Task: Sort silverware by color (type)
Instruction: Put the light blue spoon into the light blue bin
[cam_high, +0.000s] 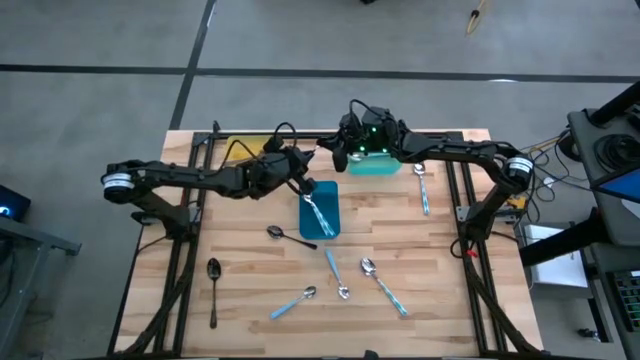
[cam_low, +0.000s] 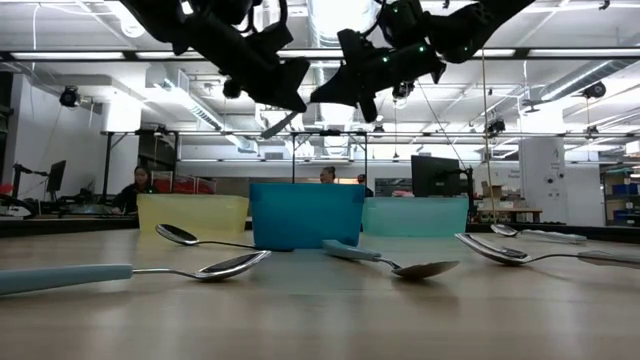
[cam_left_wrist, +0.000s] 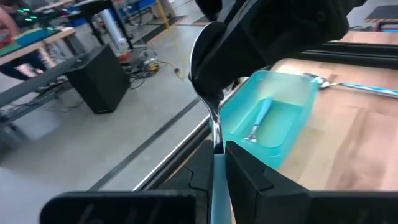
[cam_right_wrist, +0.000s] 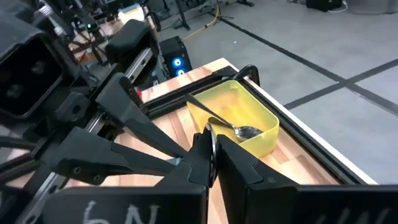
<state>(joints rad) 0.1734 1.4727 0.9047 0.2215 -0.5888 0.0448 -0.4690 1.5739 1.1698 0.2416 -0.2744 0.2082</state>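
**Helper:** Both arms hold one shiny metal spoon (cam_left_wrist: 215, 124) up in the air. It is over the middle of the tabletop's back edge, between the yellow plastic tray (cam_right_wrist: 267, 121) and the teal plastic tray (cam_left_wrist: 292, 84). Your left fingers (cam_left_wrist: 217, 155) pinch its handle. Your right fingers (cam_right_wrist: 211, 155) are pressed onto its round end.

**Operator:** So what do I do?

**Helper:** I think this is a pass from one arm to the other. Keep both arms quiet. Open the left fingers slowly, and only when the right ones hold the spoon tight. A round end is slippery, so do not pull hard. I cannot tell the handle's colour, so look before you pick a tray.

**Operator:** How many are left?

**Helper:** Six spoons lie loose on the tabletop (cam_high: 440, 260). Two are dark spoons (cam_high: 278, 234) and four are blue-handled spoons (cam_high: 383, 285). There are three trays. The yellow one has one shiny spoon. The teal one has one spoon with a blue handle. The blue plastic tray (cam_high: 333, 222) in the middle has at least one more, but I cannot count those well.
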